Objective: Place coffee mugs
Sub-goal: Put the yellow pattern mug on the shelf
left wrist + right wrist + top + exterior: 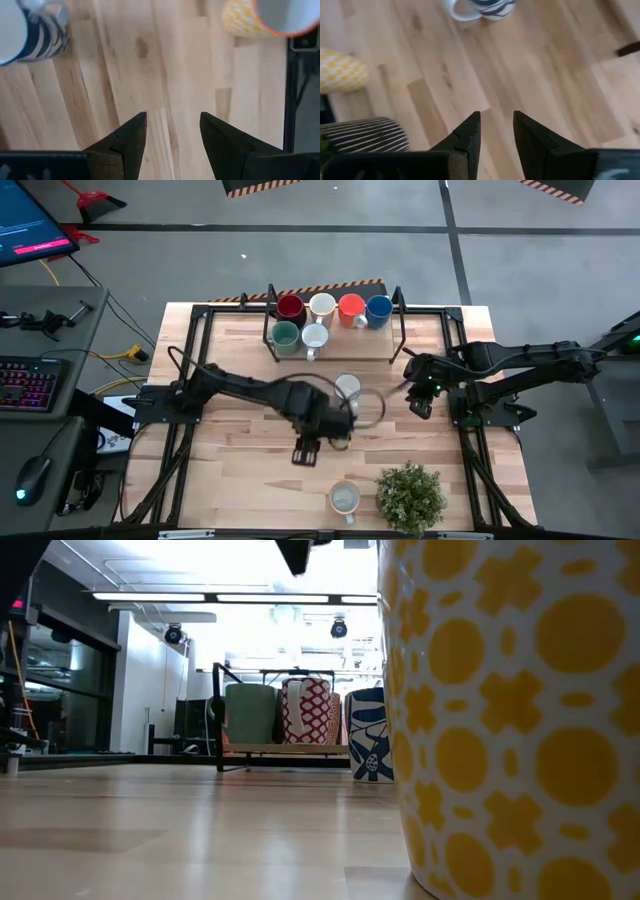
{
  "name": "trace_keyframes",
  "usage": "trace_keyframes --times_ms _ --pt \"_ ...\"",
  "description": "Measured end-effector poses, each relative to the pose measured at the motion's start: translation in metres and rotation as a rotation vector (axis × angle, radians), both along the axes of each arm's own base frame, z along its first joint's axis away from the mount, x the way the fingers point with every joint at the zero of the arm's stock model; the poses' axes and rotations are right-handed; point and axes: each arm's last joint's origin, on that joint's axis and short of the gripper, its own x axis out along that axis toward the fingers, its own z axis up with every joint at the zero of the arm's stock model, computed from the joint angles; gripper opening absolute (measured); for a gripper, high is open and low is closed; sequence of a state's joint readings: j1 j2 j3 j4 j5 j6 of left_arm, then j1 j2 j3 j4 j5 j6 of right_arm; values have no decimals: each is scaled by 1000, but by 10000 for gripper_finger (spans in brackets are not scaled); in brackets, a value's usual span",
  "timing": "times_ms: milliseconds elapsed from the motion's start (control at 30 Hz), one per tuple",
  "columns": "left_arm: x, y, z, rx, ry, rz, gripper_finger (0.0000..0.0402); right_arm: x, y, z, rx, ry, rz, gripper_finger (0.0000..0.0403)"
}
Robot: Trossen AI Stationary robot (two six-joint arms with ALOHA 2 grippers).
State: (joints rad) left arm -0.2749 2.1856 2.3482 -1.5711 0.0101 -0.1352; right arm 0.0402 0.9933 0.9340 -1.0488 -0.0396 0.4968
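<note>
Six mugs stand in the rack (360, 348) at the table's far side: dark red (290, 307), white (322, 305), orange (351, 307), blue (379, 308), teal green (285, 336) and white (315, 337). A blue-striped white mug (347, 387) stands upright on the table in front of the rack. A yellow-patterned mug (345, 498) stands near the near edge. My left gripper (172, 116) is open over bare wood between these two mugs (30, 30) (260, 17). My right gripper (496, 114) is open above bare wood right of the striped mug (482, 7).
A potted plant (410, 495) in a striped pot (365, 135) stands at the near edge, right of the yellow mug (510, 720). A cable (372, 405) loops beside my left wrist. The table's black frame (300, 100) runs along the edges. Bare wood lies on the near left.
</note>
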Motion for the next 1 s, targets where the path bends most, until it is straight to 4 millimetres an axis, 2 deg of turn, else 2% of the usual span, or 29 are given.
trace_keyframes --times_ms 133,333,533,700,833,1000 --pt "-19 -11 10 28 -14 -49 175 1 1 1 24 -13 10 94" --pt "-76 -7 22 116 16 9 175 10 2 6 64 -121 4 94" --pt "-145 1 15 147 68 144 175 30 10 25 154 -402 102 94" --pt "-191 5 10 129 71 317 175 49 25 53 313 -727 205 94" --pt "-213 4 11 98 -5 370 175 67 42 68 354 -942 277 94" --pt "-226 1 11 78 -115 352 175 94 68 57 395 -1012 349 94"
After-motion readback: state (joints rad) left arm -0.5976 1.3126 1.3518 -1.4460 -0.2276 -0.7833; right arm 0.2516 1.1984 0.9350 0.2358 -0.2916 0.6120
